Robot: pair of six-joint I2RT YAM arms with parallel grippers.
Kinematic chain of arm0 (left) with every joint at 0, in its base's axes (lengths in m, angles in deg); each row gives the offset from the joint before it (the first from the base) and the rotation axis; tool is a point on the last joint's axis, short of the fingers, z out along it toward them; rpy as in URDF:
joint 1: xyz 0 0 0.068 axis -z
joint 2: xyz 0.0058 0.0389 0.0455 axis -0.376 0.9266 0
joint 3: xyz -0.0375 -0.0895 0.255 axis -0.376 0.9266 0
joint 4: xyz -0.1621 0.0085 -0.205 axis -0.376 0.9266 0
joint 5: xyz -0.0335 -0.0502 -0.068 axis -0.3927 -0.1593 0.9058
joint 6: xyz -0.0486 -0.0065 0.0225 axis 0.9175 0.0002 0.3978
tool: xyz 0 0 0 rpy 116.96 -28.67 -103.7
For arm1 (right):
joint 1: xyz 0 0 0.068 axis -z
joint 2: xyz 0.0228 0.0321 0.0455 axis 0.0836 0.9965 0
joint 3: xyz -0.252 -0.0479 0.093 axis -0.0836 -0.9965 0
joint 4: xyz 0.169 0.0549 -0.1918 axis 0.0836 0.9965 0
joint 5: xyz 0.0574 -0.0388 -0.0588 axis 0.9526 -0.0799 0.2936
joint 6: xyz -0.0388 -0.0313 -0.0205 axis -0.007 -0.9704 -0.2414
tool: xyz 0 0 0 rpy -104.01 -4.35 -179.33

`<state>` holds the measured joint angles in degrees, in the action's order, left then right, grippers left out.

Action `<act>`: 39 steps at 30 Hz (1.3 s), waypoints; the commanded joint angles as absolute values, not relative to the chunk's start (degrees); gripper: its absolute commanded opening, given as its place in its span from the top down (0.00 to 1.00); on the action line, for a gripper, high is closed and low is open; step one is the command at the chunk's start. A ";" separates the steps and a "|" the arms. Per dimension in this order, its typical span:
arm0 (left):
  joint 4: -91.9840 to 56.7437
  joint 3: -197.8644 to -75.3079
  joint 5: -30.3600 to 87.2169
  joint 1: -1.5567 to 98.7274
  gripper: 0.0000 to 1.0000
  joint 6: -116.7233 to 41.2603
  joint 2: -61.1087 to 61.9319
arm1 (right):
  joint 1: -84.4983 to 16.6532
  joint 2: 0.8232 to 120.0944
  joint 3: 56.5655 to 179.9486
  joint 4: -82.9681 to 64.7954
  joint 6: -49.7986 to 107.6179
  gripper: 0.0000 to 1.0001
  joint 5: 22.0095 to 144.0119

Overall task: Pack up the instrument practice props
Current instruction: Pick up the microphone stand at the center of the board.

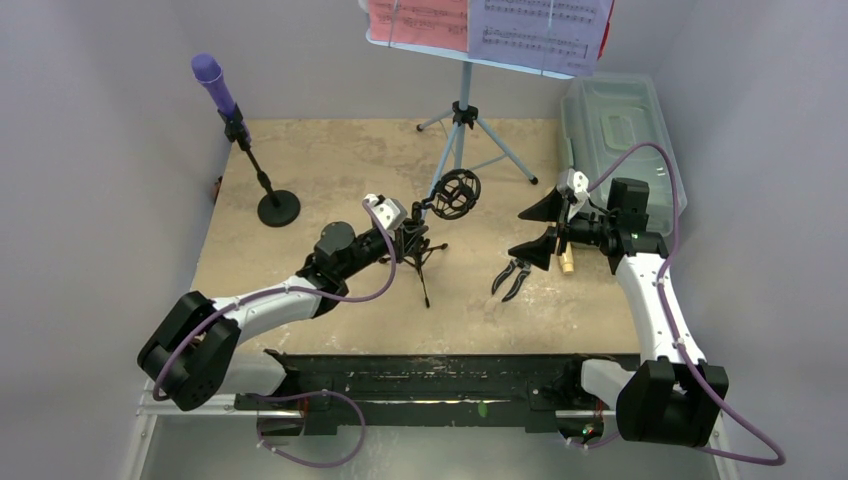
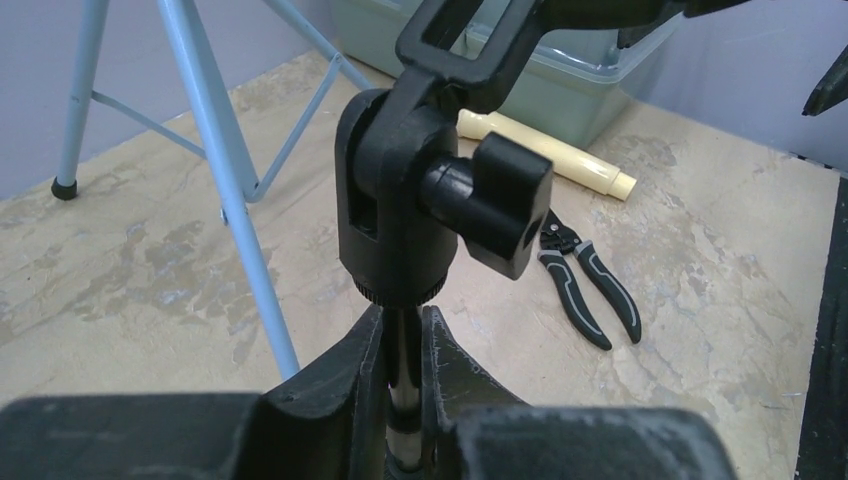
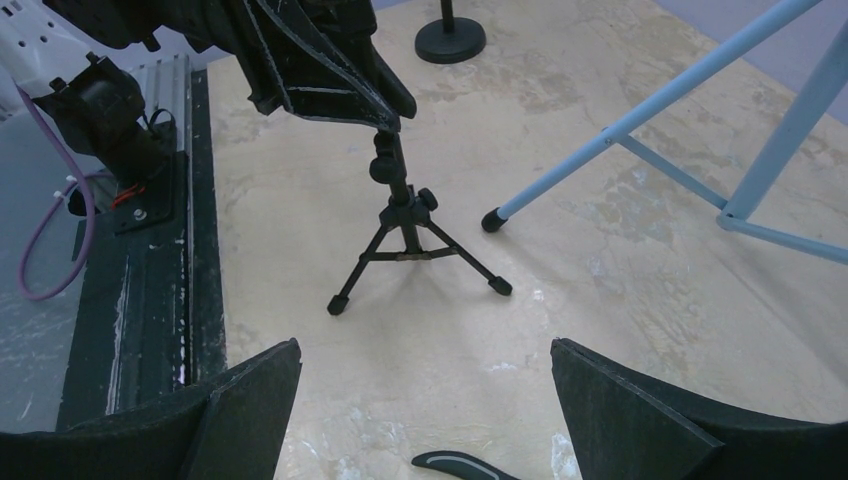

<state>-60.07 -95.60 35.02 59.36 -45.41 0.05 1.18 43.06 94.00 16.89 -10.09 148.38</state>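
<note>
Clearly the left gripper is clamped on the vertical shaft of the black mic tripod, mid-table, near of the light-blue music desk. The right gripper, to its right, gapes wide and empty.

A small black mic tripod stands upright, central; purple microphone tilts on a black round-base pole back left; light-blue tripod music stand — red and lavender pages aboard — behind; cream microphone apparently lying flat.
</note>
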 commanded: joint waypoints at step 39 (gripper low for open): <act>-68.16 -104.69 -17.78 89.48 1.00 -35.52 1.38 | -12.64 47.94 79.88 -29.18 42.38 0.08 144.64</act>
<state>-60.05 -100.73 -11.58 87.10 -34.96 0.25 -11.93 47.69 80.36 -22.24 35.74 146.70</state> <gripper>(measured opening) 0.110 0.930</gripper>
